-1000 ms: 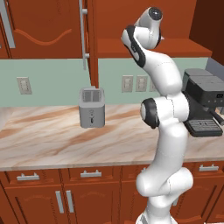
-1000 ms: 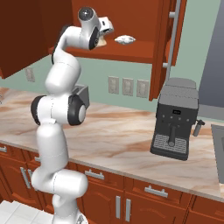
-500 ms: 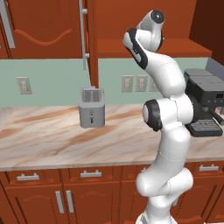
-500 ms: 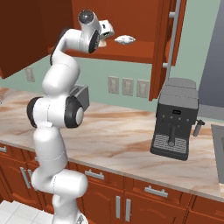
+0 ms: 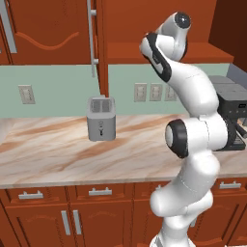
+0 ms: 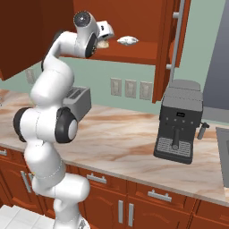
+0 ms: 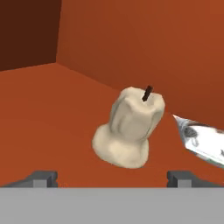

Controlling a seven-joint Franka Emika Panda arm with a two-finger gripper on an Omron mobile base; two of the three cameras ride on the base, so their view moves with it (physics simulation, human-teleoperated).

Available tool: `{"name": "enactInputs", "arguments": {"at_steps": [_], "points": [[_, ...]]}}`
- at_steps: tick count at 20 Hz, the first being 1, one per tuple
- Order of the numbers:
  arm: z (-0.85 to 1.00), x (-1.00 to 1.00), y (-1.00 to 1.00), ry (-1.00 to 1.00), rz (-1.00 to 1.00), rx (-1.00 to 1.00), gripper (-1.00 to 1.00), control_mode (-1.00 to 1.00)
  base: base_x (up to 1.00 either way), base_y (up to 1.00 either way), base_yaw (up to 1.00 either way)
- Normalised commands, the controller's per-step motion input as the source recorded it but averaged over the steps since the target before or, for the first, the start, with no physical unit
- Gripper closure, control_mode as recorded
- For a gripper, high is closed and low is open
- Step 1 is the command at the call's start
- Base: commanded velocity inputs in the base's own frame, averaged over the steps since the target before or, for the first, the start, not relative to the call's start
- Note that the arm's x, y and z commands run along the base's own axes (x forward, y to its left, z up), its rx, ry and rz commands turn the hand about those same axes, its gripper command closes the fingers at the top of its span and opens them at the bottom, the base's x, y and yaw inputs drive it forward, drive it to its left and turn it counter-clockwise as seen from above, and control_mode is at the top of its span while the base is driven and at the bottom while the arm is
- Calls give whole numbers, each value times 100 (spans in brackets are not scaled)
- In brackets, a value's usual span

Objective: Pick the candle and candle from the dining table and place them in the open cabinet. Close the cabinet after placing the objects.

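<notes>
A pale cream, knobby candle [image 7: 130, 129] with a dark wick rests on the floor of the open cabinet [image 6: 134, 54]; in the hand view it leans to the right. My gripper [image 7: 111, 177] is open just in front of it, its fingertips [image 7: 41, 177] spread wide on either side and touching nothing. From the right base view, the gripper [image 6: 107, 33] reaches into the cabinet at shelf height, with the candle [image 6: 103, 44] right below its tip. The cabinet door [image 6: 173, 40] with its long silver bar handle stands swung open to the right.
A grey-white oblong object [image 6: 126, 40] lies on the same shelf, just right of the candle [image 7: 201, 140]. On the marble counter [image 5: 58, 154] below stand a toaster [image 5: 101, 118] and a black coffee machine [image 6: 178, 120]. The open door's edge [image 5: 99, 43] hangs left of the arm.
The gripper has opened and let go of the cream candle, which now rests on the cabinet shelf. The arm has drawn back a little.
</notes>
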Motion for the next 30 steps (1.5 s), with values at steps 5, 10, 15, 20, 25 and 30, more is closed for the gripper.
{"name": "enactInputs", "arguments": {"at_steps": [5,10,15,20,25,30], "points": [[0,-81,0,-6,0,5,-100,-100,0,0,0],[0,-95,0,-1,0,10,-100,-100,0,0,0],[-16,-100,0,0,-4,13,-100,-100,0,0,0],[-50,-98,1,2,-4,8,-100,-100,0,0,0],[-67,-85,8,7,-5,0,-100,-100,0,0,0],[-72,-73,3,9,-6,0,-100,-100,0,0,0]]}}
